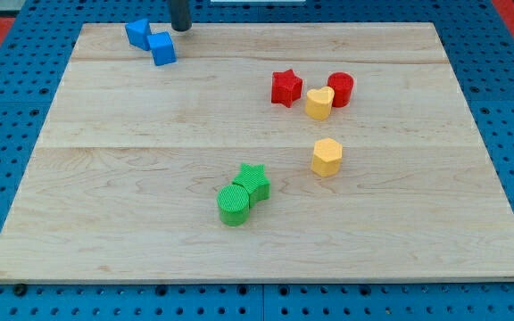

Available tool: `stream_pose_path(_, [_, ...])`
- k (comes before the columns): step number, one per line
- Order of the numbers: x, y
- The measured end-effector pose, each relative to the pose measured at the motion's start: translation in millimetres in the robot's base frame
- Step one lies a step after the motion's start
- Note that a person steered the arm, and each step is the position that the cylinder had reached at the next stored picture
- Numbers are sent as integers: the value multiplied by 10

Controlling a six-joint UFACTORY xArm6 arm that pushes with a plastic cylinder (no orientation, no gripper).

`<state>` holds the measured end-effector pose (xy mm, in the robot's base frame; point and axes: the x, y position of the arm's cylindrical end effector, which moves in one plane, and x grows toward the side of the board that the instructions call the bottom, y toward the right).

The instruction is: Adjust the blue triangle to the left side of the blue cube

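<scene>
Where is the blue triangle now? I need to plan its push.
The blue triangle sits at the wooden board's top left, touching the blue cube on its upper-left side; my tip is just right of both.

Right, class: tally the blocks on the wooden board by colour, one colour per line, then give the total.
Blue: 2, the blue triangle and the blue cube
Red: 2, the red star and the red cylinder
Yellow: 2, the yellow heart and the yellow hexagon
Green: 2, the green star and the green cylinder
Total: 8

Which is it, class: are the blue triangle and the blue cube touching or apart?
Touching. The camera view shows the blue triangle pressed against the blue cube with no board visible between them. My tip stands just right of the pair.
</scene>
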<state>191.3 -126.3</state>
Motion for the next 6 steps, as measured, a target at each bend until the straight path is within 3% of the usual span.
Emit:
stream_pose_path(2, [1,-727])
stream_pose_path(3, [180,-792])
stream_pose_path(5, [173,-667])
stream_pose_path(6, [125,-170])
